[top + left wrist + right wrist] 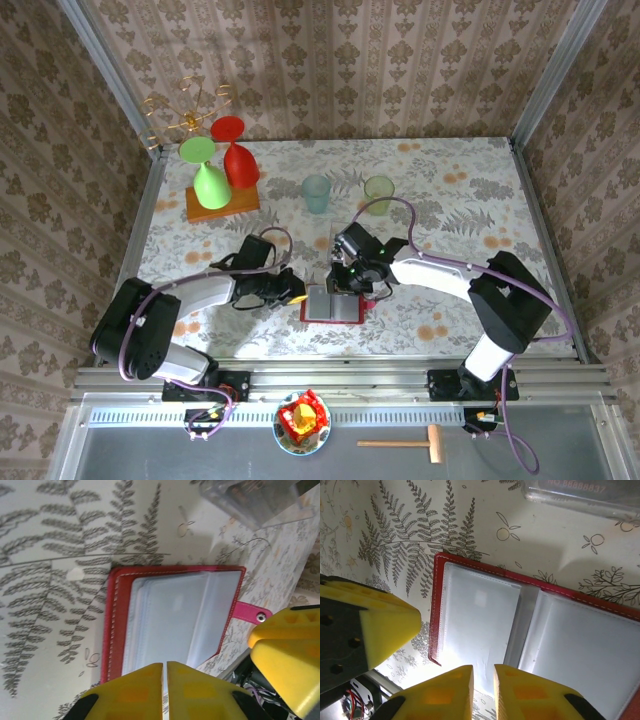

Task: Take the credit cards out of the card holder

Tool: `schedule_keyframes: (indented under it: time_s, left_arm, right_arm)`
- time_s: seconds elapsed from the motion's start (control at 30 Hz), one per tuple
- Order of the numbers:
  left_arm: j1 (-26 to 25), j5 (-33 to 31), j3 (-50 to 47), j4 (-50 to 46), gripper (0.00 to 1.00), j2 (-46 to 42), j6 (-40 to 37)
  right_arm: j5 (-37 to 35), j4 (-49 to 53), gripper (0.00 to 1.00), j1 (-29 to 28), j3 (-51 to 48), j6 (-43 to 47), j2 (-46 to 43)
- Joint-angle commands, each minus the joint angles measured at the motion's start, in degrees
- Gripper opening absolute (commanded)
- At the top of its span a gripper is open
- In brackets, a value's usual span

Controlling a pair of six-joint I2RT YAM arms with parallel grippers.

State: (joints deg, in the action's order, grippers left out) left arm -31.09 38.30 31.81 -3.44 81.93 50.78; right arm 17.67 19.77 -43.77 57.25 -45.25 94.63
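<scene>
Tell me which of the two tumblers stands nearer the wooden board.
The pale blue tumbler; it stands just right of the wooden board, while the green tumbler sits farther right.

The card holder point(333, 305) lies opened flat on the tabletop point(450, 180). The left end effector point(165, 667) is at its left edge and the right end effector point(483, 672) at its far edge, so the two are close beside each other. The holder's strap tab point(252, 612) sticks out on the side toward the right end effector. A plastic box point(585, 495) lies just beyond the holder. Two cups point(316, 193) stand side by side well beyond the right end effector. Far beyond and left of the left end effector, a board point(221, 203) carries two upturned stem glasses point(210, 175), with a wire stand point(185, 120) behind them. Behind both end effectors, farther back than the arm bases, sits a bowl point(302, 422), with a hammer point(405, 442) to its right.
</scene>
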Motion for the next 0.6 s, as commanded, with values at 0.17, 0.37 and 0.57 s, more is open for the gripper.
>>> schedule_keyframes:
  time_s: [0.17,0.37,0.57]
  left_arm:
    - [-0.33,-0.43,-1.57,-0.82,0.09,1.86,-0.93]
    - [-0.54,-0.16,-2.42,-0.86,0.08,2.9,-1.26]
    - [-0.55,-0.73,-2.63,-2.28,0.08,2.94,-1.84]
  right_arm:
    - [1.62,-2.71,0.22,-0.98,-0.38,-4.73,2.92]
    - [2.4,-3.98,0.23,-1.83,-0.71,-6.9,4.68]
    - [3.16,-5.58,0.23,-2.53,-1.01,-7.79,5.65]
